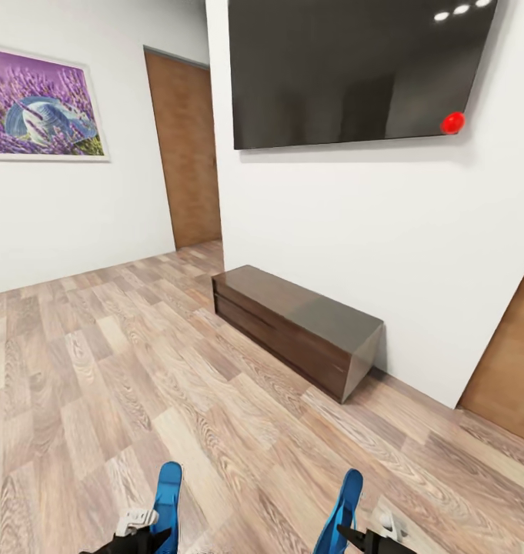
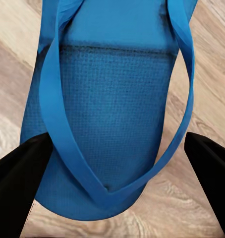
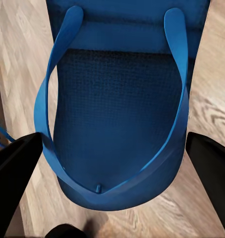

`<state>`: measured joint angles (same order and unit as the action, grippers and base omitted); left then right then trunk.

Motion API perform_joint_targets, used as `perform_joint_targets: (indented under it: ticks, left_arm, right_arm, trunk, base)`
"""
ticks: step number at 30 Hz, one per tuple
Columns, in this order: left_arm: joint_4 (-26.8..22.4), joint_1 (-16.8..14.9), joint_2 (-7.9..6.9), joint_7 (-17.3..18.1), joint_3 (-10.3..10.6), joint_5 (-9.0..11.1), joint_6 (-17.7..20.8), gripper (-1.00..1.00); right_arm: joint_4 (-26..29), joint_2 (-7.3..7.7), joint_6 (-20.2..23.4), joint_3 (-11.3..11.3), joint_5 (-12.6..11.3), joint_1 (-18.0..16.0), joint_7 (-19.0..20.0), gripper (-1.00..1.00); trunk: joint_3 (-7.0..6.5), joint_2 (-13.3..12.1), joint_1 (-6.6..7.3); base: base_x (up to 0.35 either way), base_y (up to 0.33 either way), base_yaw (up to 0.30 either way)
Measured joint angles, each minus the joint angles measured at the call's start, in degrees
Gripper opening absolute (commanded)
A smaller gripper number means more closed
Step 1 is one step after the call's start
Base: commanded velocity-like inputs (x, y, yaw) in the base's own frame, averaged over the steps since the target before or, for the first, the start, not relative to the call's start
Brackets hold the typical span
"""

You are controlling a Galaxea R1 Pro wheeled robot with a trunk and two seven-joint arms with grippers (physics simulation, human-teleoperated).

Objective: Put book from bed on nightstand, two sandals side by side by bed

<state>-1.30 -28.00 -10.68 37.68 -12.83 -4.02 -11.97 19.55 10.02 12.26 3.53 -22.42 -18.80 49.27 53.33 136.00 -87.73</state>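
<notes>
Two bright blue sandals are held up in front of me over the wood floor. The left sandal (image 1: 168,500) stands on end in my left gripper (image 1: 148,532), whose dark fingers (image 2: 16,173) press against its two sides around the sole (image 2: 112,99). The right sandal (image 1: 342,508) stands the same way in my right gripper (image 1: 365,536), with dark fingers (image 3: 13,173) on either side of its sole (image 3: 117,114). The bed, the book and the nightstands are out of view.
A long low dark brown TV bench (image 1: 296,327) stands against the white wall ahead, under a large black wall screen (image 1: 354,69). Wooden doors (image 1: 186,154) are at back left and far right (image 1: 512,369). A purple painting (image 1: 40,104) hangs left. Plank floor (image 1: 100,369) stretches between.
</notes>
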Motion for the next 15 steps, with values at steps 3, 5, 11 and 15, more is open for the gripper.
perform_joint_targets:
  ticks: [3,5,11,15]
  left_arm:
    - [-0.01,0.01,-0.03,-0.02,-0.19,1.64,-0.06,-1.00]
    - [-0.01,0.02,-0.03,-0.02,-0.15,2.05,-0.08,-1.00]
    - [-0.01,0.05,-0.02,-0.03,-0.16,2.52,-0.11,-1.00]
    - [-0.01,0.07,0.04,-0.03,-0.19,2.56,-0.11,-1.00]
  right_arm:
    - [-0.05,0.00,-0.01,-0.02,0.00,0.00,-0.89,-1.00]
    - [-0.02,0.00,-0.01,-0.04,-0.01,0.00,-1.14,-1.00]
    - [0.02,0.00,-0.01,0.09,0.00,0.00,-1.39,-1.00]
    - [-0.04,0.00,-0.01,0.11,0.00,0.00,-1.40,-1.00]
  trunk:
    - [0.00,0.00,0.00]
    - [0.00,0.00,0.00]
    - [0.00,0.00,0.00]
    - [0.00,0.00,0.00]
  base:
    - [0.000,0.000,0.291]
    - [0.000,0.000,0.292]
    - [0.000,0.000,0.292]
    - [0.000,0.000,0.292]
